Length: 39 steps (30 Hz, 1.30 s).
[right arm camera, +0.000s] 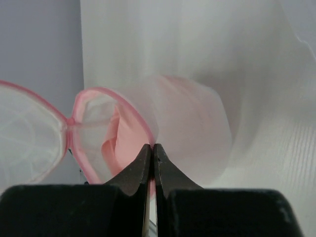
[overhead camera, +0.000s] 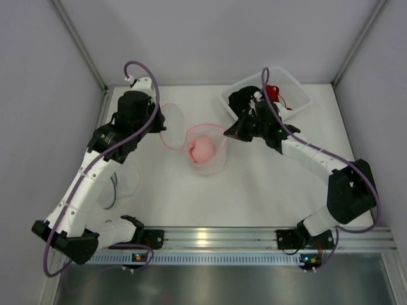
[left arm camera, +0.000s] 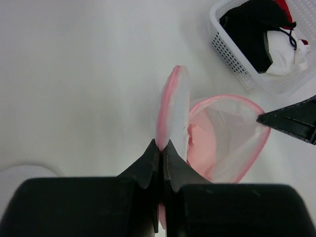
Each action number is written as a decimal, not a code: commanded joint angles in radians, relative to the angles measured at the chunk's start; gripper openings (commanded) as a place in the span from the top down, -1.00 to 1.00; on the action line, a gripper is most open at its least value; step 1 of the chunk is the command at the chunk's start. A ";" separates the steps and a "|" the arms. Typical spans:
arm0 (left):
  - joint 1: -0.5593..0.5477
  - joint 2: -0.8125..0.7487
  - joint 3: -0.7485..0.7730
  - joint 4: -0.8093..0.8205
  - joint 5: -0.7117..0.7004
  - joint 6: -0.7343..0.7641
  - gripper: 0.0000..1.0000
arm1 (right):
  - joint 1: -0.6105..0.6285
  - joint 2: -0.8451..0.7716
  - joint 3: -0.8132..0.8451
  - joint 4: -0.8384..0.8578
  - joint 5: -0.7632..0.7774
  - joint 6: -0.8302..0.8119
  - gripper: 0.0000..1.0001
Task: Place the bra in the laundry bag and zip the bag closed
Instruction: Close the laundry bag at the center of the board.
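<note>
At the centre of the tabletop (overhead camera: 273,190), the pink bra (overhead camera: 202,150) sits inside the mesh laundry bag (overhead camera: 214,166). Left fingers (left arm camera: 149,165) pinch its lid flap (left arm camera: 174,103) at ten o'clock, right fingers (right arm camera: 139,167) its rim at two; uneven pulling might tip it, spilling the bra.

Shows a white table (overhead camera: 254,190) bearing, near centre, a pink-rimmed mesh laundry bag (overhead camera: 218,162) standing open with a pink bra (overhead camera: 202,150) inside. Places at the far right corner, well apart, a white perforated basket (left arm camera: 232,59) of red, black and white garments.
</note>
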 commanded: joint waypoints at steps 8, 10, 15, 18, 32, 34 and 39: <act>-0.003 -0.046 -0.035 0.001 -0.024 -0.226 1.00 | 0.019 0.175 0.312 -0.250 0.106 -0.226 1.00; -0.001 -0.068 -0.104 0.058 -0.012 -0.291 1.00 | 0.019 0.229 0.362 -0.259 0.082 -0.251 0.99; -0.006 -0.098 -0.164 0.096 -0.067 -0.357 1.00 | 0.024 0.318 0.509 -0.348 0.014 -0.300 0.54; -0.006 -0.120 -0.189 0.122 -0.125 -0.386 1.00 | 0.029 0.286 0.483 -0.363 0.020 -0.325 0.08; -0.016 -0.120 -0.239 0.181 -0.102 -0.432 1.00 | 0.122 0.043 0.330 -0.458 0.191 -0.256 -0.31; -0.018 -0.126 -0.245 0.182 -0.107 -0.432 1.00 | 0.154 0.051 0.313 -0.462 0.226 -0.223 -0.26; -0.020 -0.157 -0.256 0.184 -0.127 -0.418 1.00 | 0.180 0.040 0.230 -0.429 0.244 -0.157 -0.14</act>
